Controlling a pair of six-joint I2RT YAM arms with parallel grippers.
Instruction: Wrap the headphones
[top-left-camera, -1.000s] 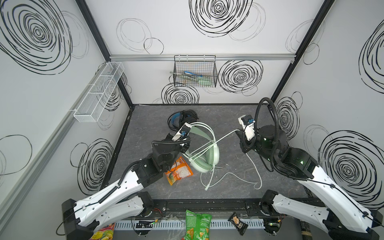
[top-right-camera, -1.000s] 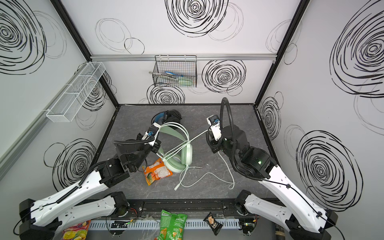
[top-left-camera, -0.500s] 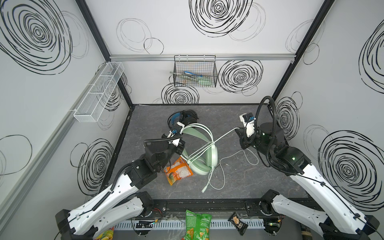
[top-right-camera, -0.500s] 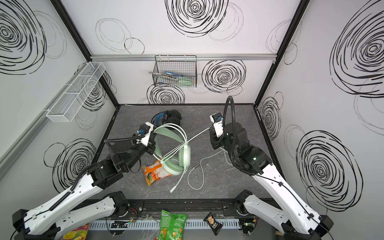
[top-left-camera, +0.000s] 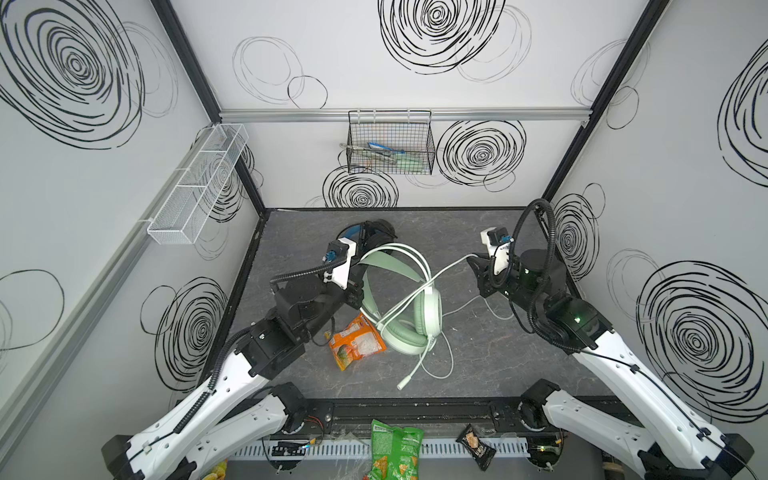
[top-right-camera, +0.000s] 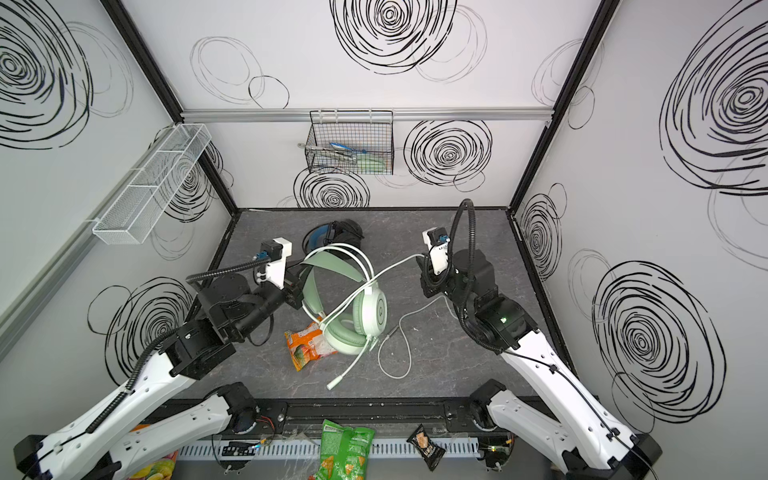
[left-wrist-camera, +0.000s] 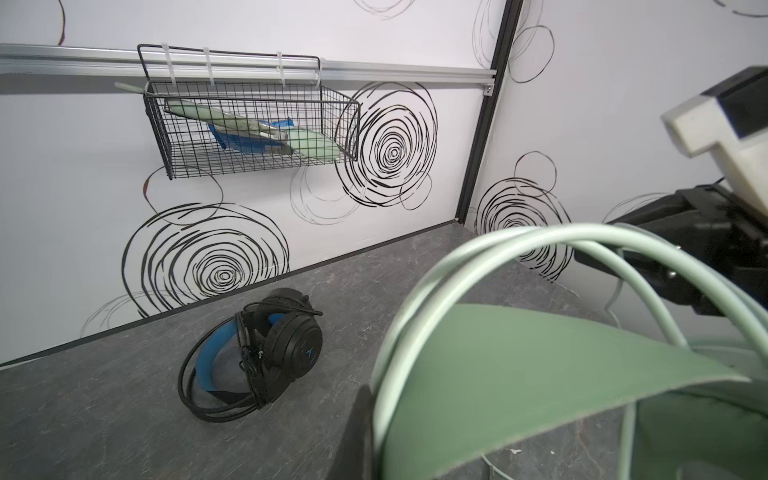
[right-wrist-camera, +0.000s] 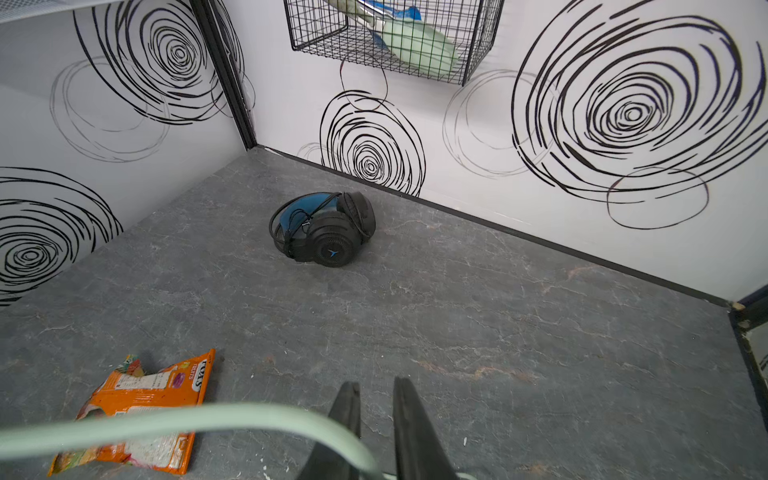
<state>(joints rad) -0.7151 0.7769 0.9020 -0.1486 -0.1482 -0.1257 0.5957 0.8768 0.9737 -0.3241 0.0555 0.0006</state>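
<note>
The mint-green headphones (top-left-camera: 409, 316) (top-right-camera: 361, 316) hang tilted over mid-table, both earcups clear of the table. My left gripper (top-left-camera: 358, 286) (top-right-camera: 300, 286) is shut on their headband (left-wrist-camera: 540, 374), and one dark finger (left-wrist-camera: 360, 424) shows beside it. Their whitish cable (top-left-camera: 446, 268) crosses the headband and rises to my right gripper (top-left-camera: 471, 259) (top-right-camera: 420, 259). In the right wrist view that gripper (right-wrist-camera: 376, 382) is open by a narrow gap, with the cable (right-wrist-camera: 208, 419) passing down between the jaws. The microphone boom sticks out in the air. The black headphones (top-left-camera: 370, 235) (left-wrist-camera: 266, 349) (right-wrist-camera: 324, 228) lie at the back, cable wound on.
An orange snack bag (top-left-camera: 355, 343) (right-wrist-camera: 141, 399) lies clear of the green earcup. A wire basket (top-left-camera: 390, 143) hangs on the back wall and a white mesh shelf (top-left-camera: 195, 187) on the left wall. A green chip bag (top-left-camera: 392, 453) and a dark packet (top-left-camera: 476, 446) lie below the front rail.
The slack cable on the table has drawn in toward the green headset. My right jaws have parted slightly. The left gripper has shifted a little left, keeping hold of the headband.
</note>
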